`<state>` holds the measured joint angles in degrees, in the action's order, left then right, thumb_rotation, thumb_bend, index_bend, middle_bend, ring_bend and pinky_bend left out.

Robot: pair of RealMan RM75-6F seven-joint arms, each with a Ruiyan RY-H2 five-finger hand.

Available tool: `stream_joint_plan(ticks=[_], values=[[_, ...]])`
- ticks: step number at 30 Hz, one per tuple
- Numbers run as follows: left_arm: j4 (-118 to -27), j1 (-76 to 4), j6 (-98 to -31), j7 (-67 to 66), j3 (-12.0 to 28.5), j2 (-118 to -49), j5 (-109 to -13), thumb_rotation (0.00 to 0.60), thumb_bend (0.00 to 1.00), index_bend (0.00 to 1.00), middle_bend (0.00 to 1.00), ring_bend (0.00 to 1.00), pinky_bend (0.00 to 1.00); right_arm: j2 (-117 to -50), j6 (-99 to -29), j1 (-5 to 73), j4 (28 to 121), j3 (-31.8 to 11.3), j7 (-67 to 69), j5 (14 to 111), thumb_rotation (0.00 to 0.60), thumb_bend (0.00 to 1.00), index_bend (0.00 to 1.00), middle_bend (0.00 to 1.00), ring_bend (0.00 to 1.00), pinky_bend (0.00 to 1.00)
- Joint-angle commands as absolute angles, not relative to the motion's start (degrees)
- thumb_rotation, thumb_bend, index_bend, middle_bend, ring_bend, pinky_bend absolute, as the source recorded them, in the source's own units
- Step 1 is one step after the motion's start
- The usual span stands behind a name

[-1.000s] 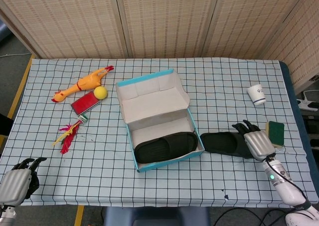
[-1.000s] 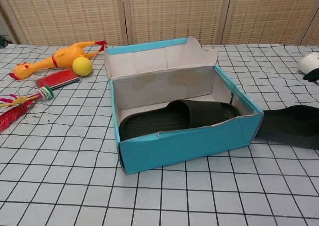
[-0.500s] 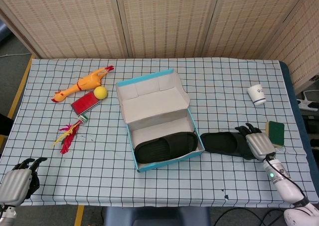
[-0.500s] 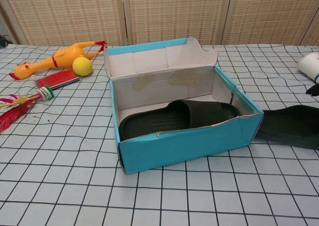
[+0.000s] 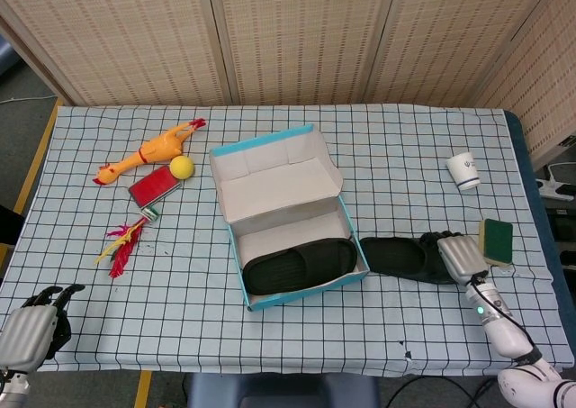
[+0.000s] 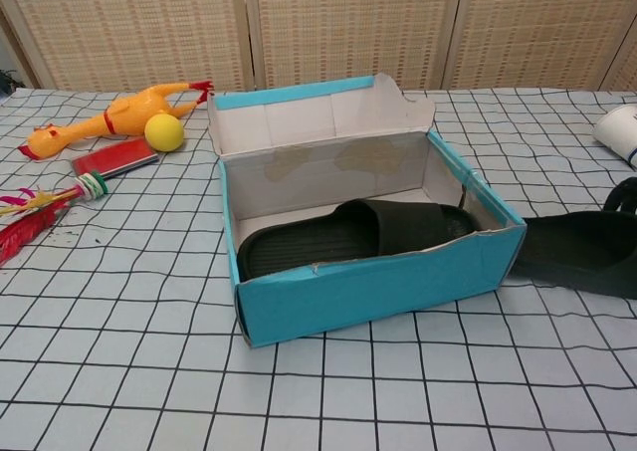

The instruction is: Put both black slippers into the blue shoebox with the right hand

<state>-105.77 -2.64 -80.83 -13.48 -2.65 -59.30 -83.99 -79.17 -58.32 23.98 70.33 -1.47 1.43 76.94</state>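
The blue shoebox (image 5: 236, 255) (image 6: 378, 287) stands open at mid-table with its lid leaning back. One black slipper (image 5: 297, 266) (image 6: 348, 234) lies inside it. The second black slipper (image 5: 398, 257) (image 6: 572, 257) lies flat on the cloth just right of the box. My right hand (image 5: 459, 257) sits over that slipper's right end with its fingers (image 6: 621, 190) curled onto it. My left hand (image 5: 31, 325) hangs at the near left table edge, holding nothing, its fingers apart.
A white cup (image 5: 463, 171) (image 6: 619, 132) and a green-yellow sponge (image 5: 496, 239) lie right of the slipper. Left of the box are a rubber chicken (image 5: 148, 151) (image 6: 109, 120), a yellow ball (image 5: 182, 166), a red packet (image 5: 153, 185) and a feathered toy (image 5: 126, 241).
My right hand has lowered onto the loose slipper's right end and its fingers have curled down over it. The slipper shifted slightly. My left hand has not moved.
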Motion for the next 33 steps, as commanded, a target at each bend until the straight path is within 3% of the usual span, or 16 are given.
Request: stream_joint_plan(ticks=[1, 12, 23, 29, 33], values=[[-105.78, -2.61, -80.90, -13.49, -2.67, -59.29, -84.06, 0.600, 0.43, 0.22, 0.19, 0.19, 0.31, -78.37, -59.97, 23.32, 71.38, -1.81, 2.12, 77.87, 0.600, 0.12, 0.49, 0.45, 0.35, 0.41], [-105.74, -2.66, -80.86, -13.63, -2.59, -59.38, -83.84, 0.600, 0.43, 0.22, 0.19, 0.19, 0.31, -73.77, -63.03, 21.80, 77.34, -2.34, 3.09, 79.21, 0.600, 0.12, 0.49, 0.45, 0.35, 0.41], [-105.74, -2.74, -80.66, -13.68, -2.60, -59.48, -83.69, 0.600, 0.43, 0.22, 0.19, 0.19, 0.31, -63.36, -73.27, 19.22, 96.88, -3.89, -5.54, 84.23, 0.600, 0.12, 0.49, 0.45, 0.35, 0.41], [-105.71, -2.85, -80.46, -13.73, -2.54, -59.53, -83.47, 0.600, 0.43, 0.22, 0.19, 0.19, 0.31, -63.98, -73.16, 21.58, 103.32, -6.12, -13.17, 85.35, 0.600, 0.12, 0.49, 0.45, 0.35, 0.41], [-105.64, -2.84, -80.55, -13.51, -2.43, -59.42, -83.31, 0.600, 0.43, 0.22, 0.19, 0.19, 0.31, -67.88, -72.43, 24.24, 104.26, -8.35, -19.30, 84.92, 0.600, 0.12, 0.49, 0.45, 0.35, 0.41]])
